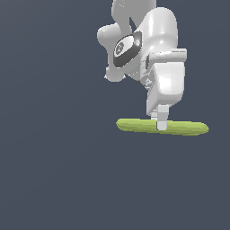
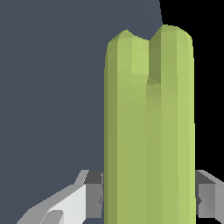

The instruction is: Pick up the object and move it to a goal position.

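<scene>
My gripper closed on the lime-green bar, exterior and wrist views.

Exterior view, left to right: the bar's rounded end lies toward the exterior view's left; the bar runs nearly level, tilting slightly down to the exterior view's right. My one visible finger crosses it at about its middle, under my white hand and wrist, and the far rounded end reaches beyond. Wrist view: a grey finger presses one flank of the bar, a second finger presses the other, the jaws narrowed to the bar's width. Dark plain ground lies behind.
</scene>
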`<state>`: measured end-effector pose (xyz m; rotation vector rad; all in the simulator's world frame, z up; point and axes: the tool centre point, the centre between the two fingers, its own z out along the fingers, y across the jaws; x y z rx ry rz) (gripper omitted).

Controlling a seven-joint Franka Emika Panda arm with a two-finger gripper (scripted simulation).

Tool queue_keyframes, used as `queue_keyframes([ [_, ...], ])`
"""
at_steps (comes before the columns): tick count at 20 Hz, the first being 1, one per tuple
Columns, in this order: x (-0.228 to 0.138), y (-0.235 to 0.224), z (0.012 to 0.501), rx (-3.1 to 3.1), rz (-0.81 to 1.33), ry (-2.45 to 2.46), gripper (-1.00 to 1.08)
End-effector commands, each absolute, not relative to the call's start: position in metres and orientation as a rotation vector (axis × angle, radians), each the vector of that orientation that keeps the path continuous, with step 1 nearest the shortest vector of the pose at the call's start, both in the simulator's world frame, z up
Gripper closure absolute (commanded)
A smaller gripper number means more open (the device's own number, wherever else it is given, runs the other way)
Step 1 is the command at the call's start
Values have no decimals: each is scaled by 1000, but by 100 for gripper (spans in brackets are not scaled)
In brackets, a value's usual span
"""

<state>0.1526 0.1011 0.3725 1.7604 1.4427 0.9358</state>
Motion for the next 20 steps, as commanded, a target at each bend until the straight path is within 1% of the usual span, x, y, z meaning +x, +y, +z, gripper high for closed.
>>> queue_keyframes([
  [1, 152, 104, 382, 1744, 950, 1426, 108],
  [11, 150, 111, 404, 1703, 984, 1384, 108],
  [20, 149, 112, 409, 1693, 991, 1372, 108],
])
